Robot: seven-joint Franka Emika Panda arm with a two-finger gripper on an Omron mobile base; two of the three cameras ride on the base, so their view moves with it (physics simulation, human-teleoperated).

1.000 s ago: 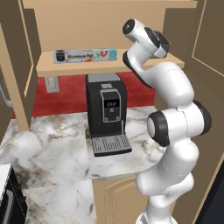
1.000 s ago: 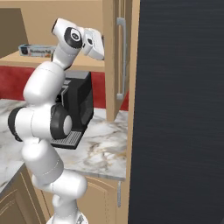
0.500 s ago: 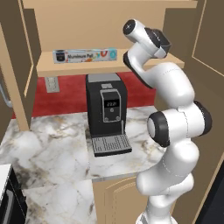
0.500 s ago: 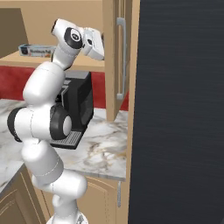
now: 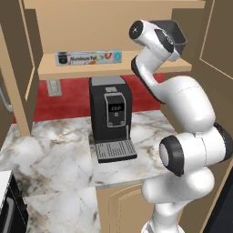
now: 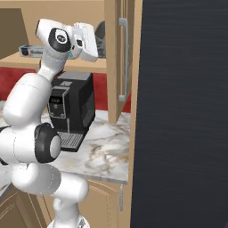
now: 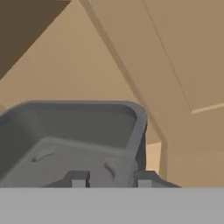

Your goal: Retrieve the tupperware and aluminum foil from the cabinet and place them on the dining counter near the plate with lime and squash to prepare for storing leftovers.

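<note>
You are gripping the dark grey rounded plastic tupperware tub (image 7: 74, 135) by 1 wall with the gripper (image 7: 107, 178) clenched on it, likely light, stiff and slippery.

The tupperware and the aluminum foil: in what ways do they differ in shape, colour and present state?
The tupperware is a dark grey open tub with rounded corners; the aluminum foil is a long narrow white and pale blue carton with lettering. The tupperware is held in the gripper, its jaws shut on one wall; the aluminum foil lies untouched on the shelf. Both are at the cabinet.
</note>
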